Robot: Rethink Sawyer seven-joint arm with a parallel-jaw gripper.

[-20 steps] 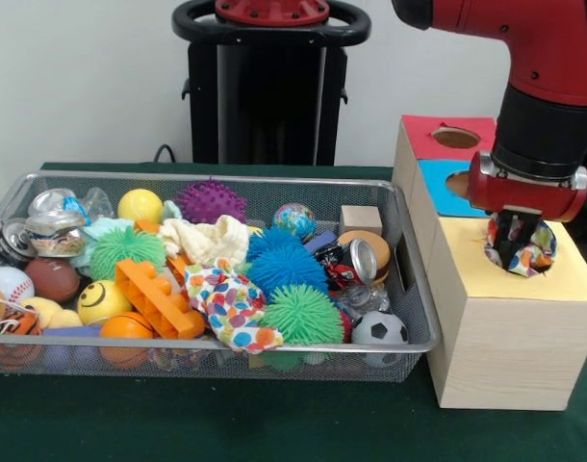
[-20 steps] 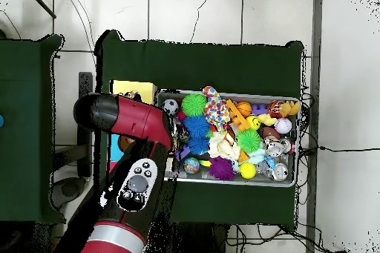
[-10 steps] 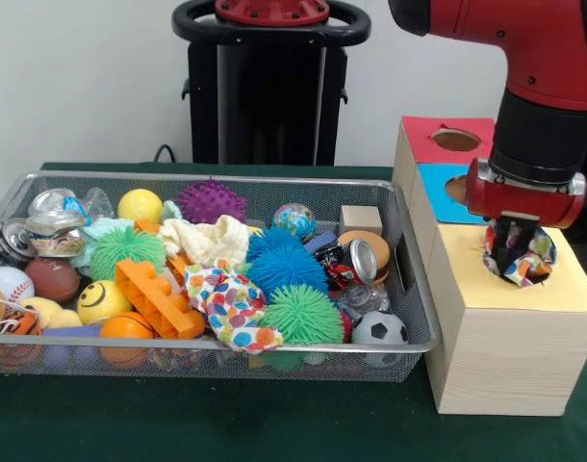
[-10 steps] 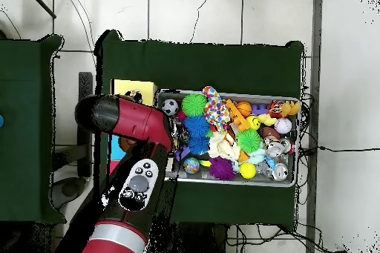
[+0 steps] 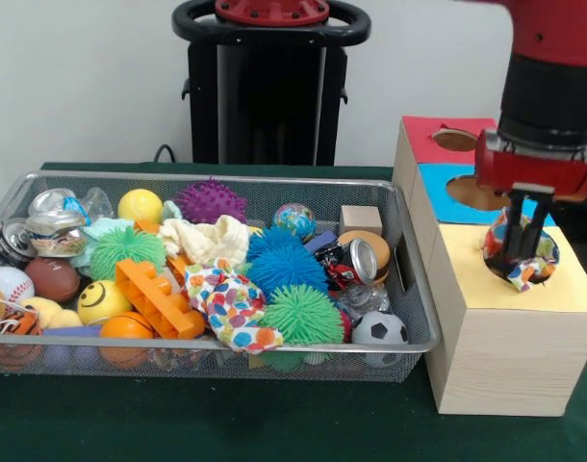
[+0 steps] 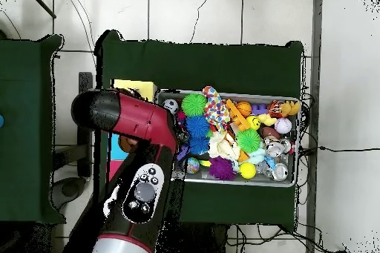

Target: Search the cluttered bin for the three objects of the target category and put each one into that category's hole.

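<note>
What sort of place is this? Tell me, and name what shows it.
Probably a robotics lab test station: a wire bin of jumbled toys beside a wooden sorting box with colored holes, loose cables across a tiled floor, and the gripper at the yellow hole.

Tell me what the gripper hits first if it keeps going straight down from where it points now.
The gripper points down at the polka-dot cloth bunched in the hole of the box's yellow section. It would press that cloth first; its fingers look already in or against it, though depth is unclear.

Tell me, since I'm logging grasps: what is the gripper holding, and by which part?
The gripper appears shut on the polka-dot cloth, pinching its bunched top over the hole in the yellow box top.
</note>
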